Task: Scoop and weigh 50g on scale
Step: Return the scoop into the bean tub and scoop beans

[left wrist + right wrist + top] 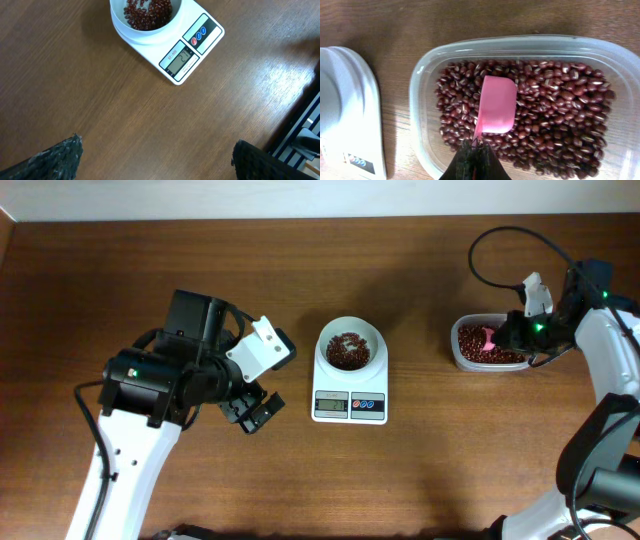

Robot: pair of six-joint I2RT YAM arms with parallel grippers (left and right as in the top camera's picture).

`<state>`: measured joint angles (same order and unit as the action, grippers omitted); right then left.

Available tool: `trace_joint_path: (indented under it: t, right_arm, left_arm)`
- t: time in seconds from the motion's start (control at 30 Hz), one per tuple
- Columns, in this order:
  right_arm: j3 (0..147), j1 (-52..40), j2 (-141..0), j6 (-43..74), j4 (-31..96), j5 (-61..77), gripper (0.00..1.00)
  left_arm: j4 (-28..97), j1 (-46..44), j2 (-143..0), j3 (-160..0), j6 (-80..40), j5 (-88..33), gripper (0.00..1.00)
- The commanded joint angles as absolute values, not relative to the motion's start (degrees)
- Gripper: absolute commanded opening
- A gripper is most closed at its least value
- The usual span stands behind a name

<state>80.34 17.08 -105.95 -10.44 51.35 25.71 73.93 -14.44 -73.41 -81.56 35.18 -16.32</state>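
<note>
The white scale (350, 395) stands mid-table, and its round bowl (330, 338) holds a small heap of red-brown beans (347, 352). The left wrist view shows the scale (192, 47) and its beans (147, 11) at the top. My left gripper (252, 412) hovers left of the scale, open, with bare wood between its fingers (55, 160). My right gripper (475, 147) is shut on the thin handle of a pink scoop (496, 105). The scoop's cup lies on the beans (555, 115) in the clear tub (420, 85).
The clear tub (457, 350) sits at the right of the table, a hand's width from the scale. A black cable (490, 240) loops behind the right arm. The scale's edge (345, 110) shows at the left of the right wrist view.
</note>
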Motion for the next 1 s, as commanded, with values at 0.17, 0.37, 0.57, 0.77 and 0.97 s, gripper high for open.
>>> trace_joint_path:
  t: [0.17,0.37,0.57,0.77,0.97]
  right_arm:
    - [79.6,20.8,-109.8,-10.0,53.2,34.4,0.04]
    - [79.6,23.3,-109.8,-5.1,53.6,40.2,0.04]
    - [79.6,23.7,-110.0,-5.1,53.6,43.1,0.04]
    - [79.6,23.7,-110.0,-5.1,53.7,43.1,0.04]
    - [79.6,23.9,-110.0,-5.1,53.1,43.1,0.04]
  left_arm:
    - [73.8,-14.1,-73.5,-82.3,36.3,-17.2,0.99]
    - [73.8,-14.1,-73.5,-82.3,36.3,-17.2,0.99]
    - [73.8,-14.1,-73.5,-82.3,36.3,-17.2,0.99]
    - [73.8,-14.1,-73.5,-82.3,36.3,-17.2,0.99]
    - [73.8,-14.1,-73.5,-82.3,36.3,-17.2,0.99]
